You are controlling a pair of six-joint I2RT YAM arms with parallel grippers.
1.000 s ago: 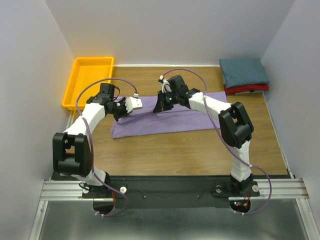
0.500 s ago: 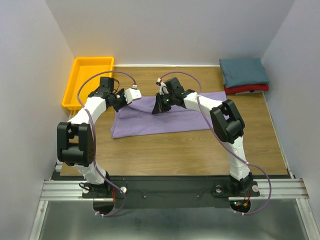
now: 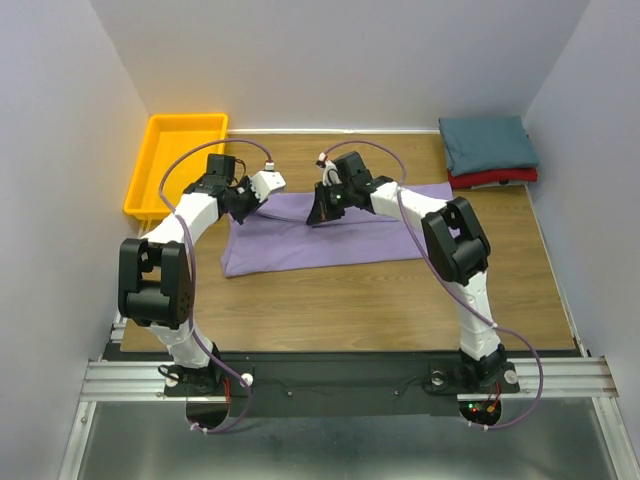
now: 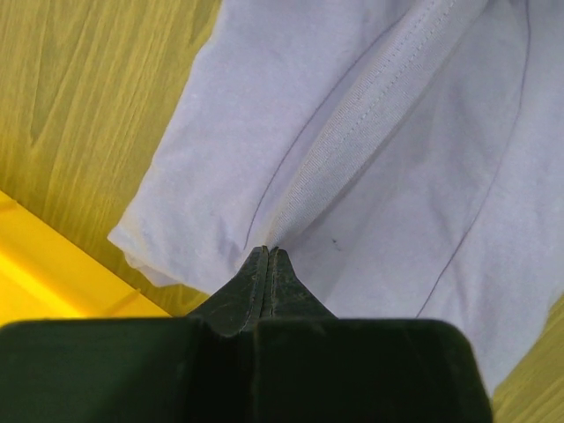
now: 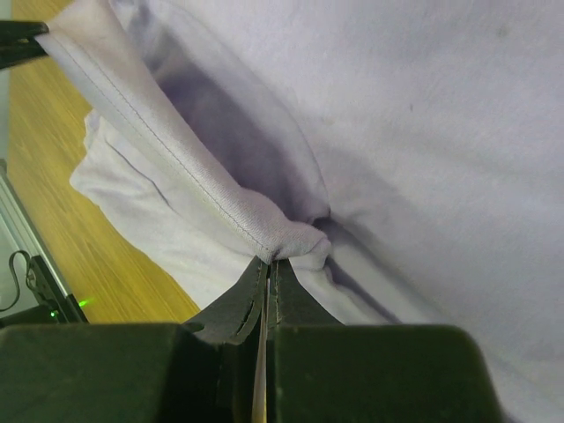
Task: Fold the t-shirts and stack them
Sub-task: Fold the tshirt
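Note:
The lavender-purple t-shirt lies partly folded across the middle of the table. My left gripper is shut on its far left hem, and the pinched hem shows in the left wrist view. My right gripper is shut on the far edge near the middle, where the right wrist view shows bunched hem. The cloth between the two grippers is lifted and folded toward the front. The dark teal t-shirt lies folded on the folded red t-shirt at the far right corner.
A yellow-orange tray stands at the far left, just beyond my left gripper; its rim shows in the left wrist view. White walls close in the table on three sides. Bare wood lies in front of the purple shirt.
The right gripper has moved a little down toward the table with the purple shirt's edge held. The left gripper has moved back.

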